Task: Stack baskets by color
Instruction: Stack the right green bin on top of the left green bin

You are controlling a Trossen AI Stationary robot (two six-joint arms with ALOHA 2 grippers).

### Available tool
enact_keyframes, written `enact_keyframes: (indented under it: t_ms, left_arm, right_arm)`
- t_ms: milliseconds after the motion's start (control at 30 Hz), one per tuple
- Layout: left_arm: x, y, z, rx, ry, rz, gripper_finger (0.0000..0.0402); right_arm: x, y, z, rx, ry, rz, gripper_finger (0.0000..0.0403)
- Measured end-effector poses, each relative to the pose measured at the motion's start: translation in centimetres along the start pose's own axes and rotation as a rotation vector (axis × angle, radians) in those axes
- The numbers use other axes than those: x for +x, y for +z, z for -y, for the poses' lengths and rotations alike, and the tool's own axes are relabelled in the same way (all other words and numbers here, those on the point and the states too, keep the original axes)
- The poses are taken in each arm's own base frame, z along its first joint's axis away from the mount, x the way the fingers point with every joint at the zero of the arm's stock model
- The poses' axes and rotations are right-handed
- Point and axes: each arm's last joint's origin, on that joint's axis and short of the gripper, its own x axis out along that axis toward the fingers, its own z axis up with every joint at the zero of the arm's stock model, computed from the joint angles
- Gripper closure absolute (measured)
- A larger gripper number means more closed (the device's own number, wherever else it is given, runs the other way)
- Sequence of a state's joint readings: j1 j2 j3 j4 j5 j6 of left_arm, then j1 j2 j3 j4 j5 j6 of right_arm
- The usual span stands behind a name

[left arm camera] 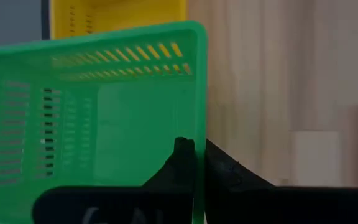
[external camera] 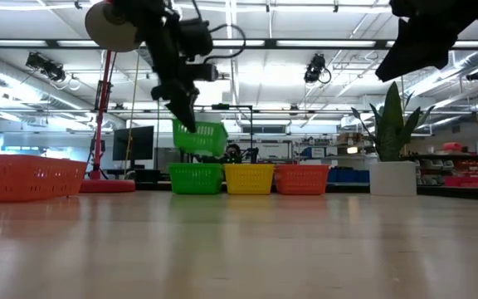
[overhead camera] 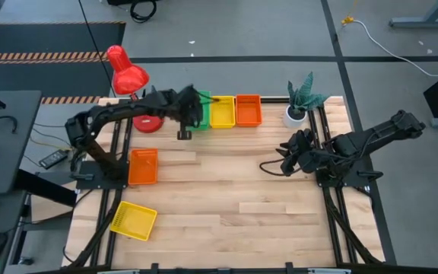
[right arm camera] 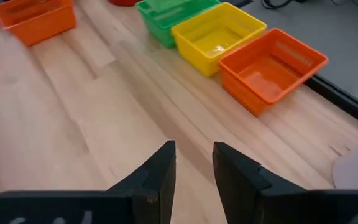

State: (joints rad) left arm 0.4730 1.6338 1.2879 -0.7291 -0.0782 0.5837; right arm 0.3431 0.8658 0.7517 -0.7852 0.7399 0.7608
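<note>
My left gripper [overhead camera: 185, 116] is shut on a green basket [external camera: 199, 137], held in the air over another green basket [external camera: 195, 178]. That lower one stands at the left end of a row at the table's far edge, with a yellow basket [overhead camera: 221, 112] and an orange basket [overhead camera: 248, 109] beside it. A second orange basket [overhead camera: 143, 166] sits by the left edge. Another yellow basket [overhead camera: 134, 219] lies near the front left. My right gripper [right arm camera: 194, 155] waits open at the table's right, with nothing between its fingers. My left gripper holds the green basket by one side wall at its rim [left arm camera: 197, 146], with one finger [left arm camera: 182, 152] inside the basket and the other finger [left arm camera: 222, 165] outside. The fingers slant down from above. The basket hangs tilted and lifted clear [external camera: 202, 141].
A white plant pot [overhead camera: 295, 114] stands at the far right of the row. A red lamp [overhead camera: 126, 72] with its round base [overhead camera: 149, 122] stands at the far left, close to my left arm. Bare wood lies in the table's middle [overhead camera: 234, 190].
</note>
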Motion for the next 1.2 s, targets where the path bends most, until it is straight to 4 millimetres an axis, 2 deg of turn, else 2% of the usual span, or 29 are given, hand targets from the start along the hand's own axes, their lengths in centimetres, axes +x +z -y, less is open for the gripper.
enact_keyframes:
  t_ms: [200,467,633,767,933,1200]
  left_arm:
    - [1.8,-2.5,-2.5,-0.073,-0.061,0.027,0.0388]
    - [2.0,-2.4,-3.0,-0.087,-0.086,0.093,0.0382]
    - [2.9,-2.4,-3.0,-0.113,-0.097,0.076,0.0373]
    - [3.9,-2.4,-2.9,-0.117,-0.101,0.044,0.0348]
    - [4.0,-2.5,-2.8,-0.169,-0.096,0.035,0.0301]
    - [2.4,-1.5,-3.6,-0.357,-0.091,0.046,0.0246]
  right_arm:
    - [0.6,0.5,0.6,0.109,-0.050,0.011,0.0292]
    - [1.5,1.3,1.8,0.179,-0.135,0.023,0.0292]
    - [1.9,1.6,2.3,0.142,-0.165,0.026,0.0292]
    - [2.0,2.0,2.3,0.101,-0.157,0.037,0.0292]
    - [2.0,2.0,2.2,0.056,-0.126,0.026,0.0292]
    - [2.1,1.9,2.0,0.016,-0.059,-0.021,0.0292]
